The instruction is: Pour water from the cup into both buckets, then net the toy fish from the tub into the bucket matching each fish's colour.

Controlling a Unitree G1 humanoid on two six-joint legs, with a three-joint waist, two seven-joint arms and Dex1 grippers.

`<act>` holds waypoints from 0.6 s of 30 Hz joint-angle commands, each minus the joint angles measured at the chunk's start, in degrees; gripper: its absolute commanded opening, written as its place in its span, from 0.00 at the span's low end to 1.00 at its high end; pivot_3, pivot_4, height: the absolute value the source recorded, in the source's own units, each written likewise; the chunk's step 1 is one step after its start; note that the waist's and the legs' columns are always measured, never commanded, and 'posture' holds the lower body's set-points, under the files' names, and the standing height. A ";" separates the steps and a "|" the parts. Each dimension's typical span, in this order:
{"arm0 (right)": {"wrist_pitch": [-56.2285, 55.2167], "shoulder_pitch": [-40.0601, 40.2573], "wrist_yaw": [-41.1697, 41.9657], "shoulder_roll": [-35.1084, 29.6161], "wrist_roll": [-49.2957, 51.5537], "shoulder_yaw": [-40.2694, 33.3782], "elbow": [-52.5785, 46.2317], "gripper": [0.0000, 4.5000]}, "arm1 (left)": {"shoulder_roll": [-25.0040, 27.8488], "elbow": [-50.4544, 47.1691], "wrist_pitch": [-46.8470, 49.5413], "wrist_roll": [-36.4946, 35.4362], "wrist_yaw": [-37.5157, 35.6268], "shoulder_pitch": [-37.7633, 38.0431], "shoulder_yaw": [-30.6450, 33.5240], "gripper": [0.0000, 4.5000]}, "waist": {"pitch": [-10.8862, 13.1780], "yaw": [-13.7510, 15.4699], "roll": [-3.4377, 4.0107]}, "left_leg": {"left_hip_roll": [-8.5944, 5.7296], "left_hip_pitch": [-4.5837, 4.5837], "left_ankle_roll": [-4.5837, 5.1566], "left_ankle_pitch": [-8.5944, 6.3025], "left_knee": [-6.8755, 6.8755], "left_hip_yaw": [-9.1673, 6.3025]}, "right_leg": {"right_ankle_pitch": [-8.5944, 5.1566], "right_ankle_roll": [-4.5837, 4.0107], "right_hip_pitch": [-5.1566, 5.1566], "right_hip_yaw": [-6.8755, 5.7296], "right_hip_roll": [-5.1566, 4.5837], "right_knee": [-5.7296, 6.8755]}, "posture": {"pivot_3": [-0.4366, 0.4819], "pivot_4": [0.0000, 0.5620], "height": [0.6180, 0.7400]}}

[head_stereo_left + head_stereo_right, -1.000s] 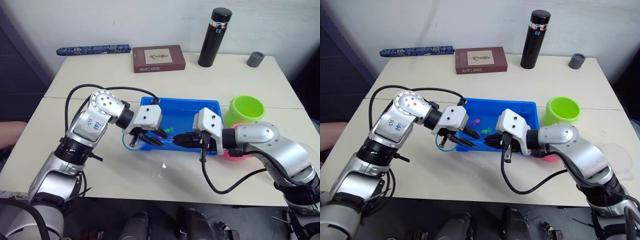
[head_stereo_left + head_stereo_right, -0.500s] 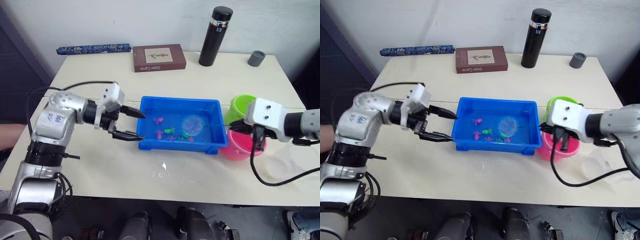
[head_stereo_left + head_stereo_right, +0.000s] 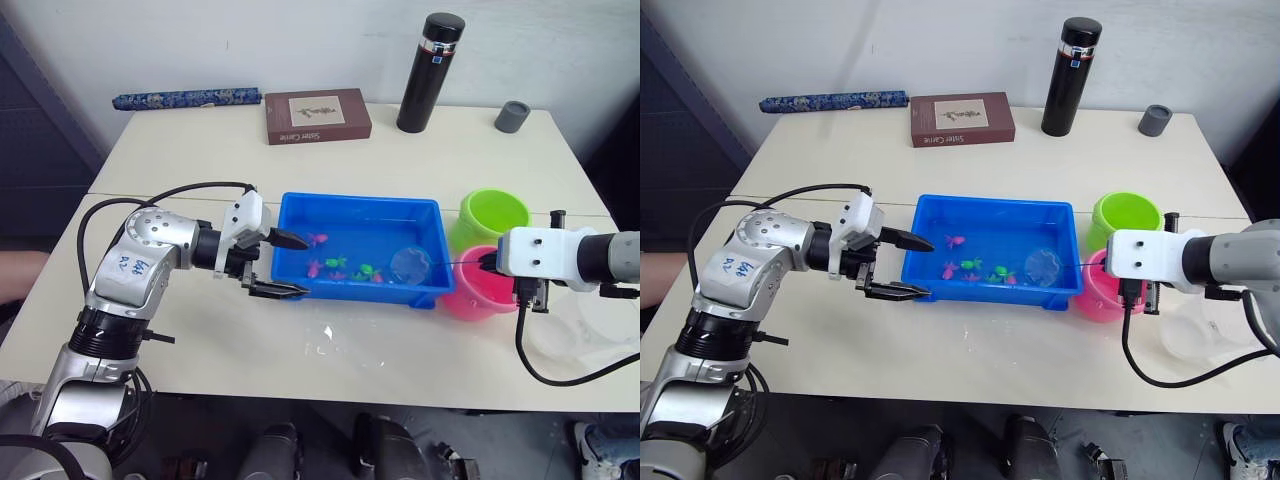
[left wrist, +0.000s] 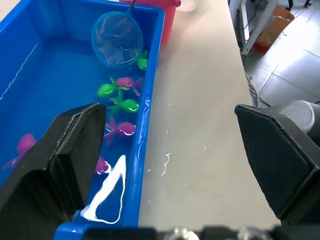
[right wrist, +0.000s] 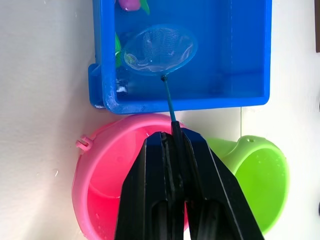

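The blue tub (image 3: 300, 205) sits mid-table holding water and several pink and green toy fish (image 3: 345, 267), which also show as toy fish (image 4: 120, 105) in the left wrist view. The green bucket (image 3: 493, 220) and the pink bucket (image 3: 470, 298) stand at its right end. The clear cup (image 3: 592, 335) rests right of the pink bucket. My right gripper (image 5: 174, 137) hangs over the pink bucket, shut on the thin handle of a small blue net (image 5: 159, 50), whose hoop dips into the tub's right end. My left gripper (image 3: 300, 266) is open at the tub's front left corner, one finger on each side of the wall.
A black flask (image 3: 430, 72), a grey cap (image 3: 512, 116), a brown box (image 3: 318, 116) and a blue patterned roll (image 3: 187, 98) line the table's far side. Water drops (image 3: 340, 335) lie in front of the tub.
Both grippers drew away from the tub's front, one to each side. The left one then came back to the tub's left corner. The net shifted to the tub's right end.
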 commanded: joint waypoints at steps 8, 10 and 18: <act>1.66 -0.59 -0.76 4.94 -0.99 1.40 -1.33 0.00 | -0.17 -2.23 -1.15 0.24 1.43 0.70 -0.86 0.99 | 0.00 -0.01 0.01 | -0.01 0.00 0.00 0.00 -0.01 0.00 | 0.00 0.00 0.00 0.00 0.01 0.00 | 0.48 0.27 1.00; 2.83 -0.47 -0.94 5.78 -0.23 0.99 -1.48 0.00 | 0.02 -2.04 -1.20 0.15 1.41 0.76 -0.74 0.99 | 0.00 -0.01 0.01 | 0.00 0.00 0.00 0.00 0.00 0.00 | 0.00 0.00 0.00 0.00 0.01 0.01 | 0.48 0.27 1.00; 8.55 0.38 -2.29 9.25 3.57 -1.36 -1.63 0.00 | 0.23 -1.28 -2.22 0.76 1.27 0.75 -0.79 0.99 | 0.00 0.02 0.01 | -0.01 0.00 0.00 0.00 0.01 0.00 | 0.00 0.00 0.00 0.00 0.02 0.02 | 0.48 0.27 1.00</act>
